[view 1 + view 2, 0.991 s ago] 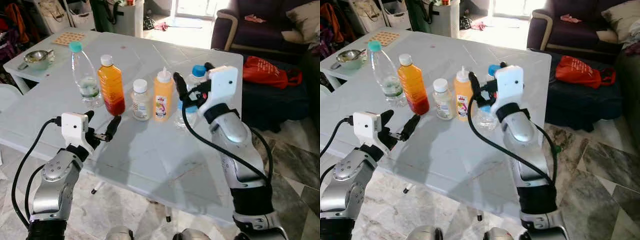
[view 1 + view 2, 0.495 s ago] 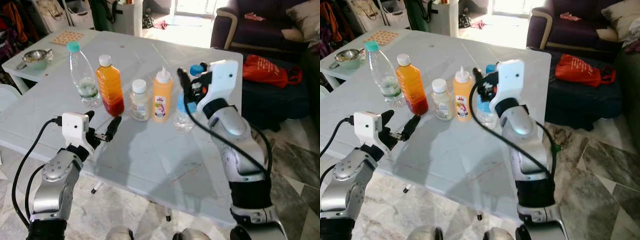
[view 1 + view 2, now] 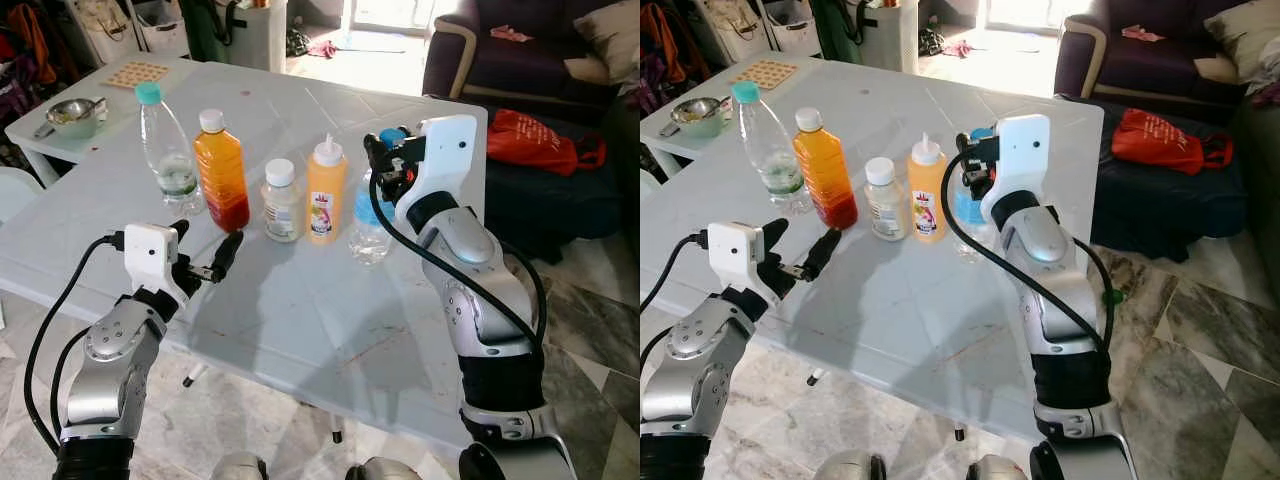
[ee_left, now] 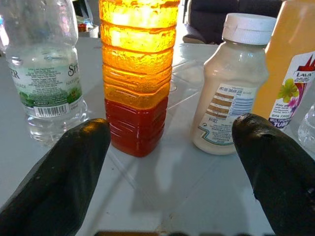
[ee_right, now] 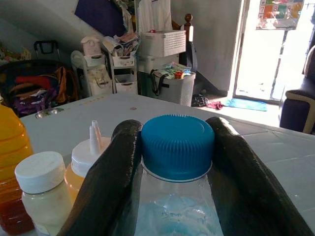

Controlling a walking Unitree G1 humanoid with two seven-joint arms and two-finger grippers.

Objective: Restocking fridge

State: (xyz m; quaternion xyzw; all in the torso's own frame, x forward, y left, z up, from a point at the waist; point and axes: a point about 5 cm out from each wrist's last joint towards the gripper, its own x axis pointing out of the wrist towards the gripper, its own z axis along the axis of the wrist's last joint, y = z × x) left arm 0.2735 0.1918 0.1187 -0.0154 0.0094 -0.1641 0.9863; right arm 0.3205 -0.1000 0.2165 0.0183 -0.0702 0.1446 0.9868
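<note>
Several containers stand in a row on the white table (image 3: 330,310): a teal-capped water bottle (image 3: 170,150), an orange juice bottle (image 3: 222,175), a white-lidded jar (image 3: 281,203), an orange squeeze bottle (image 3: 325,195) and a blue-capped water bottle (image 3: 367,225). My right gripper (image 3: 388,160) is at that last bottle's top, its fingers (image 5: 113,172) pressed against both sides of the blue cap (image 5: 177,145). Low over the table's near side, my left gripper (image 3: 205,240) is open, facing the juice bottle (image 4: 138,73) and jar (image 4: 231,88) with nothing between its fingers (image 4: 64,182).
A metal bowl (image 3: 70,115) and a woven mat (image 3: 137,75) lie on another table at the far left. A dark sofa (image 3: 530,50) and a red bag (image 3: 535,145) are to the right. Marble floor runs beyond the table's near edge.
My right gripper has closed in on the blue-capped bottle's cap. The left arm has not moved.
</note>
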